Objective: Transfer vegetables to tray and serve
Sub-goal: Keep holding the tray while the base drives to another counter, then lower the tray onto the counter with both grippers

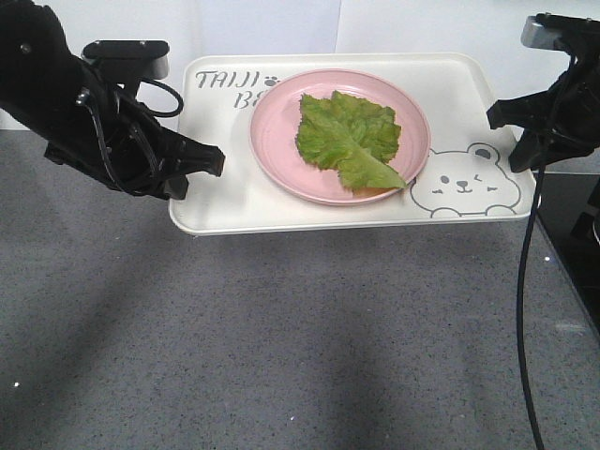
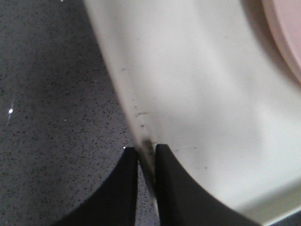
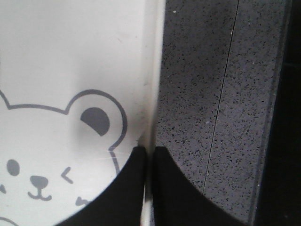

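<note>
The tray [image 1: 234,202] sits between the two hands above the grey speckled surface [image 1: 281,347], casting a shadow beneath its near edge. The left hand [image 1: 214,161] is clenched on the tray's left rim; the left wrist view shows one finger [image 2: 123,188] outside the rim and the other inside, with the rim pinched between them. The right hand [image 1: 502,114] is clenched on the right rim in the same way, just beside the printed bear face [image 3: 42,155]. The vegetables [image 1: 349,136] lie flat on the pink plate [image 1: 272,141], which rests near the tray's centre, well apart from both hands.
</note>
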You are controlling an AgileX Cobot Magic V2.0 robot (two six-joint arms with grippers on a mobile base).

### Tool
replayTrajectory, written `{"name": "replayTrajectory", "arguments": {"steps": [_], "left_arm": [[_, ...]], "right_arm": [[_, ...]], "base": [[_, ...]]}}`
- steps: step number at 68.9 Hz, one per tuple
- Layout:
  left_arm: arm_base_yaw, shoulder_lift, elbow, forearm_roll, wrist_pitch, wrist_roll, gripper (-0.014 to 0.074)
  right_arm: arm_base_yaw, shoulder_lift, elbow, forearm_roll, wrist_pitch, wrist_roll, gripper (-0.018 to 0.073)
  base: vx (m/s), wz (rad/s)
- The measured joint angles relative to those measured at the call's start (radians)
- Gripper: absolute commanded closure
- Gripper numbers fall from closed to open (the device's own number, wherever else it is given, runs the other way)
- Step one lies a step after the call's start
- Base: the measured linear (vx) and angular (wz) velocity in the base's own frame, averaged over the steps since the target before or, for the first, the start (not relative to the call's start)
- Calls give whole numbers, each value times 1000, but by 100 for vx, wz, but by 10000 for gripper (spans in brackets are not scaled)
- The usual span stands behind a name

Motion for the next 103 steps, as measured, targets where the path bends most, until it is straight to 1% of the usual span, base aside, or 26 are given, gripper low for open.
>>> {"name": "replayTrajectory", "arguments": {"steps": [32, 49, 58, 74, 82, 89, 103], "left_arm": [[0, 0, 0, 0, 0, 0, 602], [0, 0, 0, 9, 11, 0, 602], [0, 0, 0, 37, 19, 0, 602], [0, 4, 0, 123, 42, -5, 602], [0, 28, 0, 157, 55, -8, 602], [1, 66, 0, 184, 73, -8, 602], [7, 151, 0, 198, 86, -8, 602]], "right_arm": [[0, 0, 0, 0, 0, 0, 565], [0, 0, 0, 19, 0, -5, 565], [0, 0, 0, 47, -1, -22, 565], [3, 41, 0, 128, -13, -53, 565], [28, 87, 0, 115, -22, -59, 565], [61, 135, 0, 83, -30, -61, 563], [114, 224, 0, -5, -39, -54, 561]], "base": [[0, 0], [0, 0], [0, 0], [0, 0], [0, 0], [0, 0], [0, 0]]}}
